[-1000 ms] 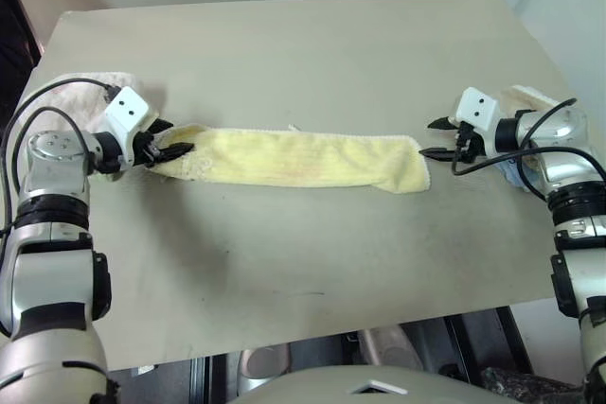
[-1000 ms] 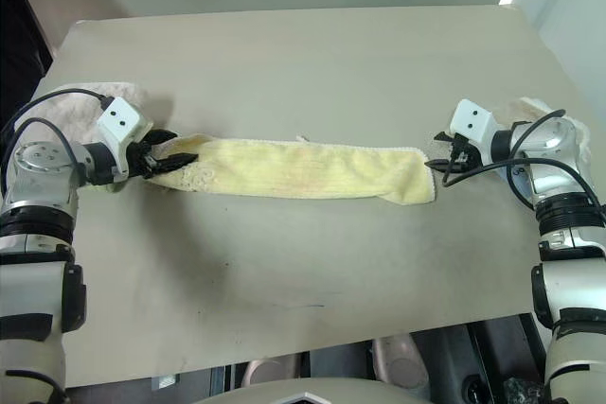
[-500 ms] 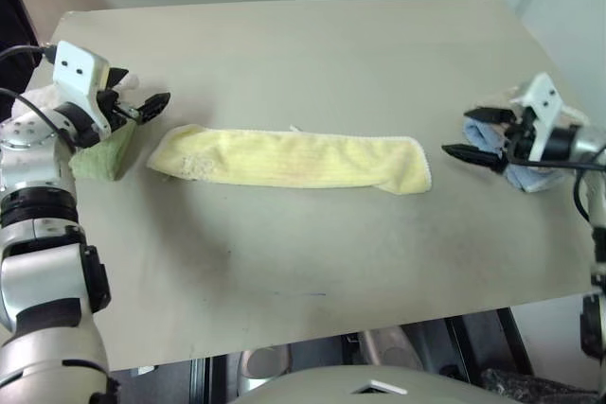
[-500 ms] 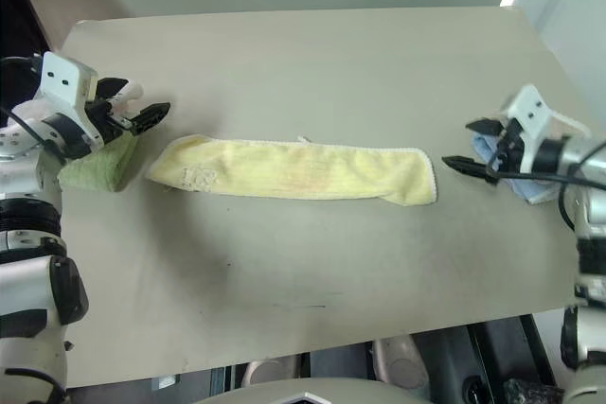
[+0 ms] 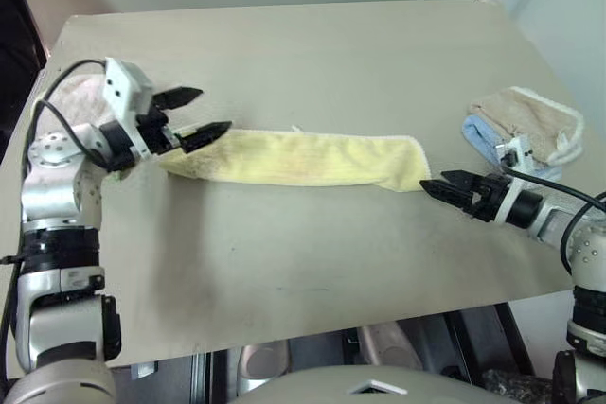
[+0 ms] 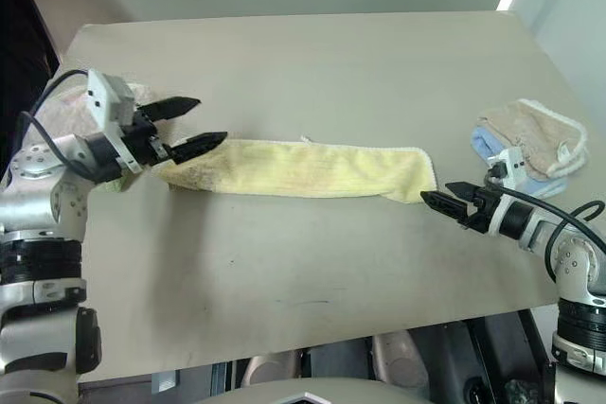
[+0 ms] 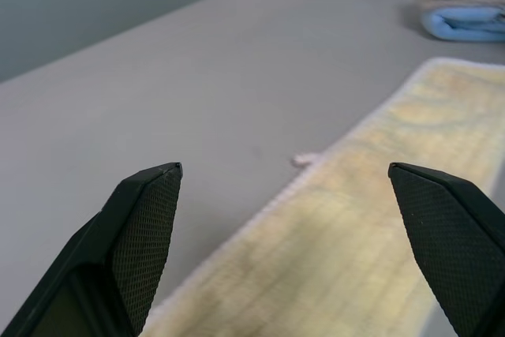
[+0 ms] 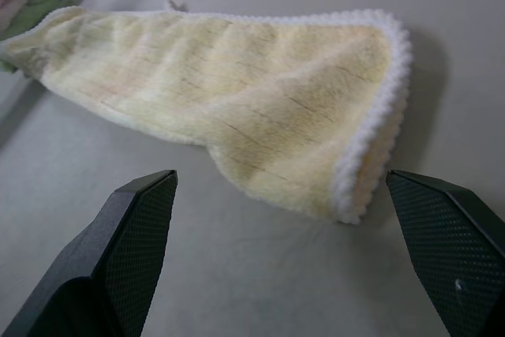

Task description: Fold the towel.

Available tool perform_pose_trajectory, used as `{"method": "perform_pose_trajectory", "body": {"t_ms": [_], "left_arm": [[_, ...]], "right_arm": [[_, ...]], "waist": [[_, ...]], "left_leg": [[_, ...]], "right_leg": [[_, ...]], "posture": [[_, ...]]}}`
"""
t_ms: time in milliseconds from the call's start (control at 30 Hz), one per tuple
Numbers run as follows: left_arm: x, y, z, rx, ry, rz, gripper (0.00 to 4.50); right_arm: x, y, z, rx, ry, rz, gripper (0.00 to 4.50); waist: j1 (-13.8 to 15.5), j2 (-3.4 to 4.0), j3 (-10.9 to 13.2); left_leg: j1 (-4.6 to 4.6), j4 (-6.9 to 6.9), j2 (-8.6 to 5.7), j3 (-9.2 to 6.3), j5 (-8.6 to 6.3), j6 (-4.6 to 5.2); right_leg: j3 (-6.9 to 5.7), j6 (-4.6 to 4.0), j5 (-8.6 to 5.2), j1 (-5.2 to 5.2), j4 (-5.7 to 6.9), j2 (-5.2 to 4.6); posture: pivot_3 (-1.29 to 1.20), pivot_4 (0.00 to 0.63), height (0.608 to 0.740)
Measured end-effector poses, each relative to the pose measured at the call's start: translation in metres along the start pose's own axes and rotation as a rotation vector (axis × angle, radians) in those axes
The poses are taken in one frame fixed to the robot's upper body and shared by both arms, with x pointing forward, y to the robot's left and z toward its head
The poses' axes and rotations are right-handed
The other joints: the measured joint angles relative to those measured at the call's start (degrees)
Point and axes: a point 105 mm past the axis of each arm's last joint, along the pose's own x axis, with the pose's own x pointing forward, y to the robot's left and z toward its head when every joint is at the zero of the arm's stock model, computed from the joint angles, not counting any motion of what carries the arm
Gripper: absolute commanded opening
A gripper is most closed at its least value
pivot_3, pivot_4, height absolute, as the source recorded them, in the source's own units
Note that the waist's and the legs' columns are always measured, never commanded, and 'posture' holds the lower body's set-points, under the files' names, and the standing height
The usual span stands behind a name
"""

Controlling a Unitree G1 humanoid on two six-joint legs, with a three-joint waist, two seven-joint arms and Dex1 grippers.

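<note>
A: Towel (image 5: 303,158) — pale yellow terry, folded lengthwise into a long narrow strip, lying flat across the middle of the tan table (image 5: 312,54), running left to right. White scalloped edging at its right end. Nothing grips it.

B: Left gripper (image 5: 197,113)?

A: Center-left of the frame, hovering over the towel's left end. Forearm comes in from the left edge, pointing right and roughly level. Fingers spread wide, empty; in the left wrist view the towel runs away between the two black tips (image 7: 146,234).

B: Right gripper (image 5: 453,188)?

A: Lower right, low over the table, pointing left at the towel's right end, just beside it, apart from the cloth. Fingers wide, holding nothing; the right wrist view frames the towel's white-edged end between the tips.

B: Surroundings?

A: Right edge of the frame: a beige folded towel (image 5: 524,122) stacked on a light blue cloth (image 5: 481,137), behind the right arm. Far left, behind the left arm: a pale pink cloth (image 6: 133,94), with a bit of green cloth (image 8: 35,7) seen in the right wrist view.
</note>
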Motion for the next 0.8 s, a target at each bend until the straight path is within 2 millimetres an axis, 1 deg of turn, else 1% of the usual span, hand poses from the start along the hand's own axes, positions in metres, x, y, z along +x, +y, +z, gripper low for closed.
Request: {"method": "perform_pose_trajectory", "body": {"t_ms": [33, 100, 200, 267, 333, 367, 433, 700, 733, 800], "left_arm": [[0.001, -0.002, 0.000, 0.003, 0.003, -0.009, 4.50], [0.005, -0.013, 0.000, 0.013, 0.020, -0.067, 4.50], [0.010, -0.034, -0.010, 0.014, 0.066, -0.172, 4.50], [0.009, -0.039, -0.021, 0.008, 0.109, -0.196, 4.50], [0.009, -0.042, -0.027, 0.008, 0.132, -0.203, 4.50], [0.009, -0.042, -0.028, 0.011, 0.137, -0.202, 4.50], [0.009, -0.041, -0.028, 0.014, 0.139, -0.201, 4.50], [0.009, -0.041, -0.030, 0.032, 0.150, -0.201, 4.50], [0.008, -0.042, -0.032, 0.038, 0.161, -0.201, 4.50], [0.007, -0.043, -0.044, 0.055, 0.207, -0.203, 4.50]], "right_arm": [[0.001, -0.001, -0.001, 0.003, 0.002, -0.002, 4.48], [0.006, -0.004, -0.002, 0.008, 0.003, -0.014, 4.48], [0.017, -0.006, -0.007, 0.016, 0.015, -0.015, 4.48], [0.020, -0.008, -0.010, 0.017, 0.024, -0.017, 4.48], [0.022, -0.011, -0.012, 0.018, 0.027, -0.023, 4.48], [0.022, -0.011, -0.012, 0.018, 0.024, -0.023, 4.31], [0.023, -0.011, -0.011, 0.013, 0.019, -0.023, 3.91], [0.023, -0.012, -0.010, 0.012, 0.013, -0.024, 1.22], [0.023, -0.012, -0.010, 0.012, 0.013, -0.024, 0.87], [0.023, -0.012, -0.009, 0.012, 0.012, -0.023, 0.18]], "waist": [[0.0, 0.00, 0.0], [0.0, 0.00, 0.0], [0.0, 0.00, 0.0], [0.0, 0.00, 0.0], [0.0, 0.00, 0.0], [0.0, 0.00, 0.0], [0.0, 0.01, 0.0], [0.0, 0.00, 0.0], [0.0, 0.01, 0.0], [0.0, 0.01, 0.0]], "left_leg": [[0.00, -0.02, 0.01, 0.00, 0.00, 0.00], [0.00, -0.05, 0.03, 0.00, -0.02, 0.02], [0.00, -0.11, 0.08, 0.00, -0.03, 0.04], [-0.01, -0.16, 0.13, 0.00, -0.04, 0.06], [-0.03, -0.17, 0.16, -0.04, -0.04, 0.06], [-0.03, -0.17, 0.19, -0.04, -0.04, 0.06], [-0.03, -0.17, 0.20, -0.05, -0.04, 0.06], [-0.03, -0.18, 0.24, -0.07, -0.05, 0.06], [-0.03, -0.18, 0.25, -0.07, -0.05, 0.06], [-0.03, -0.19, 0.25, -0.07, -0.05, 0.06]], "right_leg": [[0.00, -0.02, -0.01, -0.01, 0.00, 0.01], [0.01, -0.03, -0.02, -0.03, 0.00, 0.00], [0.01, -0.05, -0.04, -0.10, 0.00, -0.01], [0.01, -0.07, -0.05, -0.15, 0.00, 0.00], [0.01, -0.09, -0.06, -0.15, 0.00, 0.00], [0.01, -0.09, -0.06, -0.15, 0.00, 0.00], [0.01, -0.09, -0.06, -0.14, 0.00, -0.02], [0.01, -0.09, -0.06, -0.13, -0.01, -0.04], [0.02, -0.09, -0.07, -0.13, -0.01, -0.04], [0.02, -0.10, -0.07, -0.14, -0.01, -0.04]], "posture": [[0.00, 0.150, 0.740], [0.00, 0.150, 0.740], [0.00, 0.150, 0.740], [0.00, 0.150, 0.740], [0.00, 0.150, 0.740], [0.00, 0.150, 0.740], [0.00, 0.150, 0.740], [0.00, 0.150, 0.740], [0.00, 0.150, 0.740], [0.00, 0.150, 0.740]]}}
